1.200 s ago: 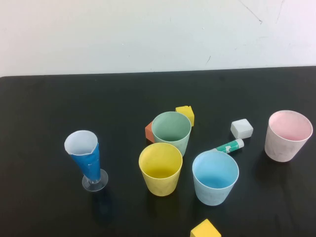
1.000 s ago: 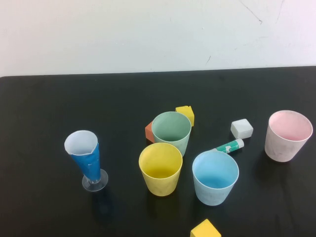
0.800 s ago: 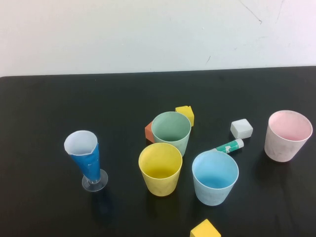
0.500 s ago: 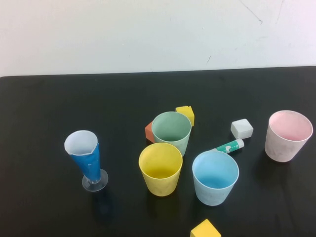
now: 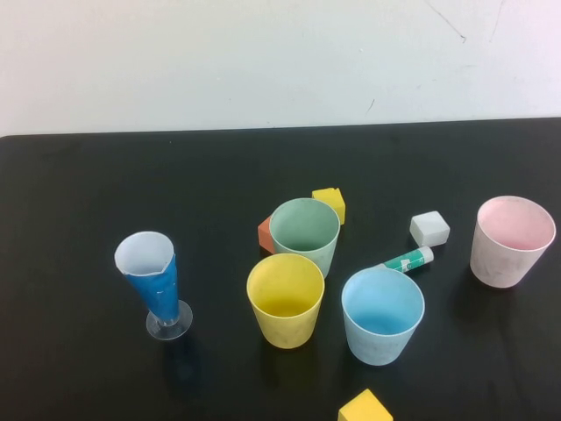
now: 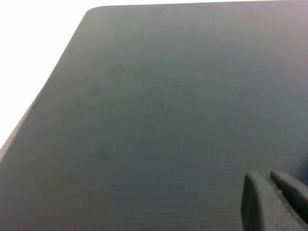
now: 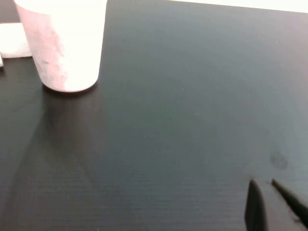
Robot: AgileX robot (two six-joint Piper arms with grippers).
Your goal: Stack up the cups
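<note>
Four pastel plastic tumblers stand upright and apart on the black tabletop [image 5: 105, 193], none yet nested: the green tapered cup [image 5: 304, 233] at centre, the yellow tapered cup [image 5: 285, 299] just in front of it, the light blue tapered cup [image 5: 382, 315] to their right and the pink tapered cup [image 5: 511, 240] well off toward the right edge. The left gripper [image 6: 275, 202] hangs low over bare tabletop with its fingers pressed together and nothing between them; the right gripper [image 7: 269, 208], likewise closed and empty, sits near the pink cup, which fills a corner of its wrist view. A good first pick would likely be that pink cup: spread the fingers, pinch one wall at the rim, lift straight up to keep it from tipping. The carry should probably pass above the green-and-white glue stick [image 5: 406, 260] and white foam cube [image 5: 429, 228], and the blue-and-white paper cone on a clear stemmed base [image 5: 153, 282] at left is best left alone.
</note>
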